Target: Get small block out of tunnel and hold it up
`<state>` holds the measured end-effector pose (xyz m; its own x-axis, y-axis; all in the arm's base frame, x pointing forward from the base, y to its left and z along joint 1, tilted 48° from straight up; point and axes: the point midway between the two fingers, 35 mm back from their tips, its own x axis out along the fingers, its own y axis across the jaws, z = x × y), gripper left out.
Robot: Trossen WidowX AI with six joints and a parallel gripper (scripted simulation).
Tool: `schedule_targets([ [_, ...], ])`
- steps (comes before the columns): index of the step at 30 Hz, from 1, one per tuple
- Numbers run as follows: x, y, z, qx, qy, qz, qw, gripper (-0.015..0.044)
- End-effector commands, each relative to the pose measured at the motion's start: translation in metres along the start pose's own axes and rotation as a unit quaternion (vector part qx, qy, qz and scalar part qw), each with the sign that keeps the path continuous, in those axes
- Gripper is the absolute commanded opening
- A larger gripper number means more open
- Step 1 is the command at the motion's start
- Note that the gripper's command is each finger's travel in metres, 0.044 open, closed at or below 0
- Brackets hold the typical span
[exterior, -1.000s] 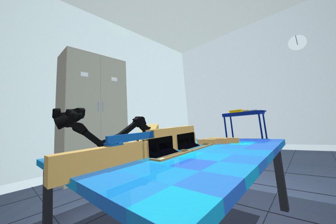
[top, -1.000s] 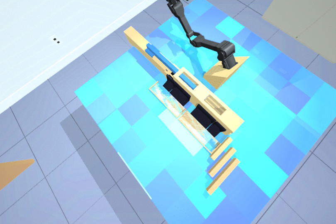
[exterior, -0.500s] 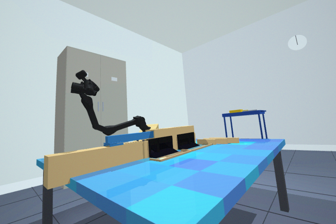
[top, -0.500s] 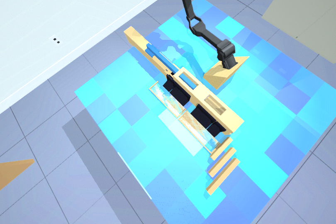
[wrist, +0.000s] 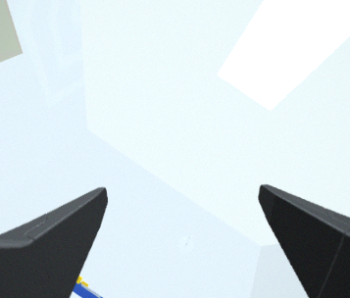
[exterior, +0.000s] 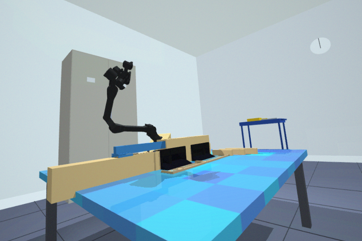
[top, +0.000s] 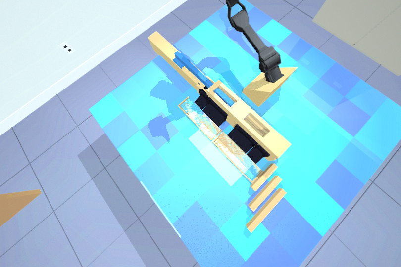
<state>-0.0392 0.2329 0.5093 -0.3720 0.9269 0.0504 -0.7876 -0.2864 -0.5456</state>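
At the far left of the exterior view, the pale rail (top: pixel 165 52) (exterior: pixel 102 171) ran out past the tabletop (top: pixel 301 128) (exterior: pixel 190 209). Just right of its end, the blue bar (top: pixel 191 66) (exterior: pixel 138 147) jutted from the tunnel, likely the sliding cage's handle. High above it, there was the gripper (exterior: pixel 124 79) (wrist: pixel 183 193), its 2 fingers spread wide with nothing between them, and the wrist view offered mostly wall and ceiling! That called for turning down first, well above the bar, then lining the fingers up across its sides. A low, slanting swing could have clipped the rail.

Next along came the tunnel (top: pixel 241 111) (exterior: pixel 188 140), with 2 dark openings facing front. The block? Not to be seen; by the task it sat in there. A straight, level pull along the rail looked best, since any twist might jam the cage. Far right, 3 loose rods (top: pixel 265 193) (exterior: pixel 233 151) lay beyond the tunnel, possible pushers if the pull failed.
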Motion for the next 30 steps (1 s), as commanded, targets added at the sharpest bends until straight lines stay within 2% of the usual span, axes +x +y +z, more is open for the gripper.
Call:
schedule_targets([
  [1,0.031,-0.016,-0.067,0.091,0.096,-0.032,0.991,0.044],
  [8,0.057,-0.03,-0.178,0.221,0.241,-0.101,0.94,0.044],
  [16,0.052,-0.018,-0.308,0.312,0.399,-0.169,0.845,0.044],
  [23,0.024,-0.002,-0.392,0.363,0.502,-0.241,0.747,0.044],
  [30,-0.043,0.03,-0.485,0.389,0.617,-0.366,0.578,0.044],
])
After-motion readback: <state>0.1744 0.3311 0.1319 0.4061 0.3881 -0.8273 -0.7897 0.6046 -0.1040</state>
